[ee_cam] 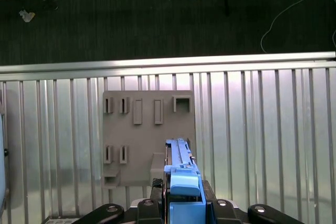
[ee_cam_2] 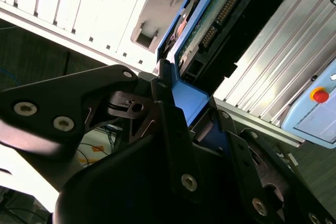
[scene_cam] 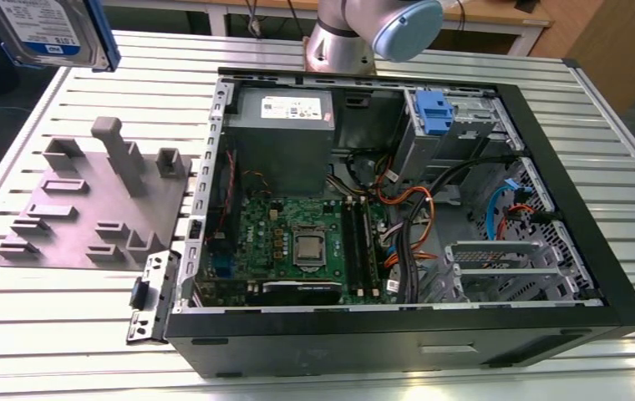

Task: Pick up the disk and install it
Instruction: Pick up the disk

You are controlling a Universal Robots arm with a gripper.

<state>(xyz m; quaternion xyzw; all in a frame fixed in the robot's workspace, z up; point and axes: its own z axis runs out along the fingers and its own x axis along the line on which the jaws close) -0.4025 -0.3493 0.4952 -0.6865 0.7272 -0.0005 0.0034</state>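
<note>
Gripper (ee_cam: 185, 203) is clamped tight on the blue end of the disk (scene_cam: 50, 32); I see it held in the air over the grey fixture plate (scene_cam: 83, 209).

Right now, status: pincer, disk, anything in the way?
Pincer shut on silver hard drive in blue plastic carrier. Drive held over grey slotted plate, outside open black computer case. Orange cables inside case.

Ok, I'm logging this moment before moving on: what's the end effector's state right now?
End effector: closed, holding the disk by its blue end.
</note>
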